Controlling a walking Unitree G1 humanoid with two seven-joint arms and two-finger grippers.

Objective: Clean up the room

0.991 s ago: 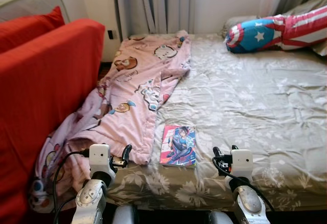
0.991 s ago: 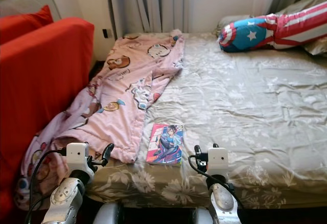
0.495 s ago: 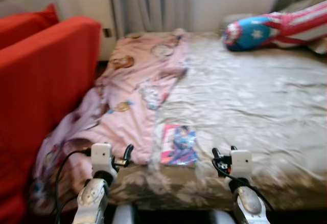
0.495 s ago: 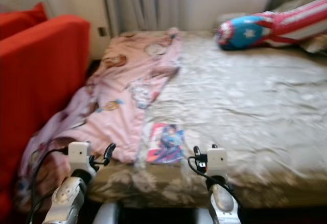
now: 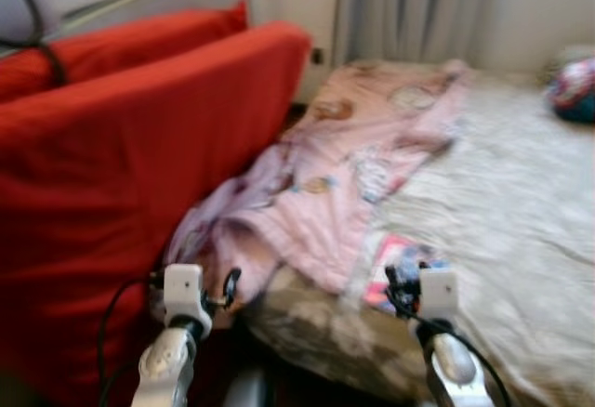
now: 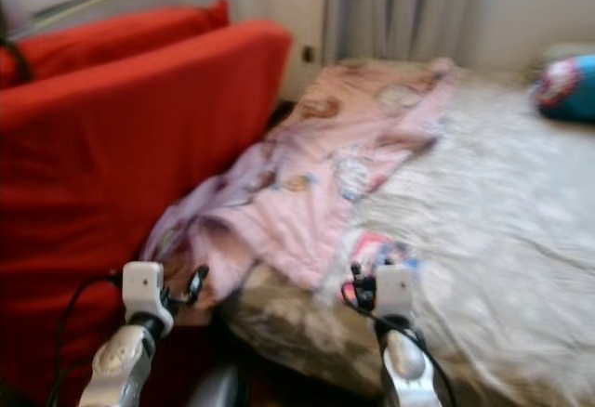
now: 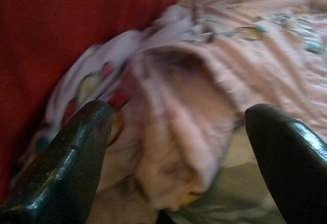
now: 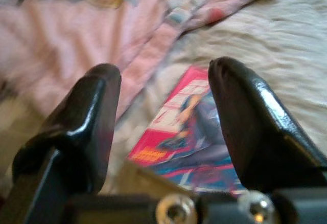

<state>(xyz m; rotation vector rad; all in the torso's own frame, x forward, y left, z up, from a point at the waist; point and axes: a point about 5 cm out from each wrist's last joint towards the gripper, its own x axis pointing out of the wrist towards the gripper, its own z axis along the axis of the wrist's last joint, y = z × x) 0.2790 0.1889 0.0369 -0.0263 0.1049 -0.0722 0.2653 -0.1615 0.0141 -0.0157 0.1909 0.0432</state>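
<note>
Red sofa [image 5: 139, 175] flanking bed [image 5: 521, 203]; pink blanket [image 5: 372, 165] draping its edge; book [image 8: 189, 127] lying beyond right gripper [image 8: 163, 127], fingers spread; left gripper [image 7: 179, 157] spread, facing blanket.

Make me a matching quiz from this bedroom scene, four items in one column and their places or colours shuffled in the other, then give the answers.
Things:
1. pink cartoon-print blanket
2. colourful illustrated magazine
3. red fabric sofa
4. blue and red star-print cushion

Descriptions:
A. at the far right of the bed
B. standing to the left of the bed
C. draped over the bed's left side, hanging off its edge
D. flat on the grey floral sheet, near the right gripper

Pairs: 1-C, 2-D, 3-B, 4-A
</note>
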